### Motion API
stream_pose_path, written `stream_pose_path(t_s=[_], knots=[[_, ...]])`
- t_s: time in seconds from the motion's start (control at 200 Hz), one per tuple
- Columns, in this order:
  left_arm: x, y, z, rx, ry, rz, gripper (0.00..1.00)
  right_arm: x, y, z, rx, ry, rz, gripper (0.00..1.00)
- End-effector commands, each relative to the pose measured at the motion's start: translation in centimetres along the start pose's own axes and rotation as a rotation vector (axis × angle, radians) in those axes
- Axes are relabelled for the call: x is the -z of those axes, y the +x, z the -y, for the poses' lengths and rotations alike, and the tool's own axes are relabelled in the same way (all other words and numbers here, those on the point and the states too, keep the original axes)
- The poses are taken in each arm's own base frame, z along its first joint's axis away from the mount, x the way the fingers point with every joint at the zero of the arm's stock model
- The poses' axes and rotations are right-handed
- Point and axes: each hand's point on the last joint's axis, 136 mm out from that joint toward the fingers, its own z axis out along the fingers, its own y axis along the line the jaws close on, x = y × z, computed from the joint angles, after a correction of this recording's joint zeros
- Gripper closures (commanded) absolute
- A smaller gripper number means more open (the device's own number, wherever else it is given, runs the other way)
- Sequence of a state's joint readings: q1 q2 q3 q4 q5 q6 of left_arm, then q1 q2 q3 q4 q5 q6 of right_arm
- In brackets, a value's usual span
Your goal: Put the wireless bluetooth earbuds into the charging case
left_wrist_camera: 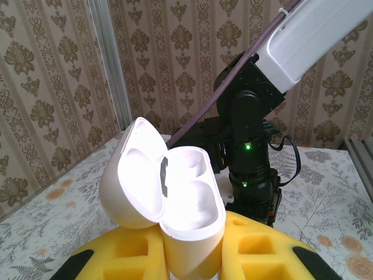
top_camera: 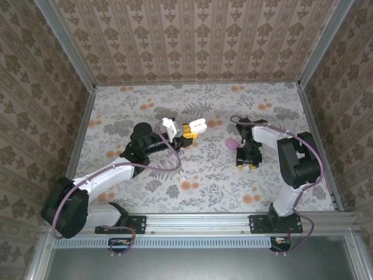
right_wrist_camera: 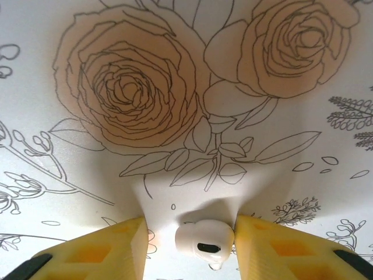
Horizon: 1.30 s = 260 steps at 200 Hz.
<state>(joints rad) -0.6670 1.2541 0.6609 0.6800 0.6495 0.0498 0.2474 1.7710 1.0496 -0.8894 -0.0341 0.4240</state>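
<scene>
Nearest us, we see the right pincer [right_wrist_camera: 190, 230] released on the counter [right_wrist_camera: 87, 46], its yellow fingers [right_wrist_camera: 105, 248] straddling a white earbud [right_wrist_camera: 204, 239] with a gap at one side. Farther back, the left pincer [left_wrist_camera: 195, 245] grasps the white charging case [left_wrist_camera: 189, 192] upright, its lid [left_wrist_camera: 131, 175] hinged open.

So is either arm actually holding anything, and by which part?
Left fingers clamp the open charging case by its lower body. Right fingers flank an earbud, a gap showing on one side, so not gripped yet.
</scene>
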Motion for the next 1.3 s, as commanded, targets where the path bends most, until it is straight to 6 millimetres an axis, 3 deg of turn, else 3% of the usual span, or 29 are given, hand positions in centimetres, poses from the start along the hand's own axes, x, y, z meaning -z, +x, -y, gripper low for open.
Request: stream_pose_path(t_s=[0.0, 0.33, 1.295], knots=[[0.4, -0.5, 0.5, -0.018, 0.003, 0.014, 0.99, -0.5, 0.4, 0.3, -0.015, 0.020, 0.002, 0.58], [0.4, -0.5, 0.4, -0.016, 0.002, 0.013, 0.99, -0.5, 0.5, 0.4, -0.015, 0.026, -0.004, 0.66], [0.3, -0.4, 0.4, -0.009, 0.004, 0.008, 0.99, 0.1, -1.0, 0.6, 0.023, 0.035, 0.053, 0.71]])
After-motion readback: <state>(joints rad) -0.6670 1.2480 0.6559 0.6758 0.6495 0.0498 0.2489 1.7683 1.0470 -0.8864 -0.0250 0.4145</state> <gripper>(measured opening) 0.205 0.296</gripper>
